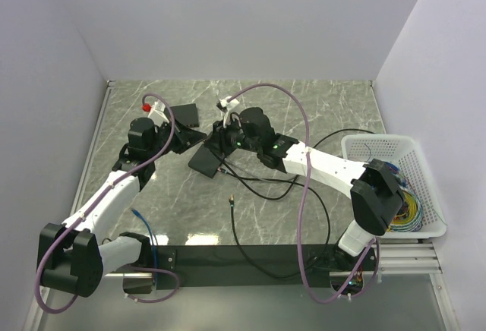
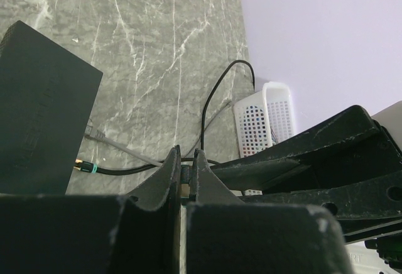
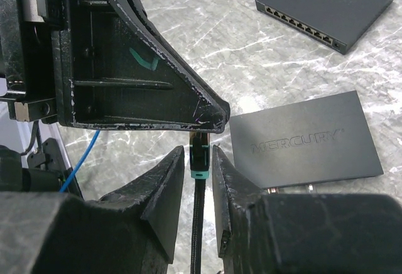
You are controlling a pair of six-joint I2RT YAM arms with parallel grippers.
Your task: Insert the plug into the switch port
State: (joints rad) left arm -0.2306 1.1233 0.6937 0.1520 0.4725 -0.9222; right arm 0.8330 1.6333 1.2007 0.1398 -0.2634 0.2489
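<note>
The plug (image 3: 200, 154), on a thin black cable with a teal band, hangs between my two grippers. My left gripper (image 2: 182, 161) is shut on its pale tip (image 2: 183, 188). In the right wrist view the left finger's tip (image 3: 210, 118) covers the plug's top. My right gripper (image 3: 198, 164) straddles the plug just below, with its jaws narrowly open and a small gap on each side. In the top view both grippers (image 1: 199, 138) (image 1: 216, 141) meet above a black switch (image 1: 205, 162) marked MERCURY (image 3: 308, 142). It also shows in the left wrist view (image 2: 38, 110).
A second black switch (image 1: 184, 113) lies farther back and shows its row of ports (image 3: 301, 22). Another gold-tipped black cable end (image 2: 78, 164) and a grey connector (image 2: 94, 134) lie at the near switch's edge. A loose cable tip (image 1: 229, 200), a blue cable (image 1: 144, 221) and a white basket (image 1: 387, 183) are also there.
</note>
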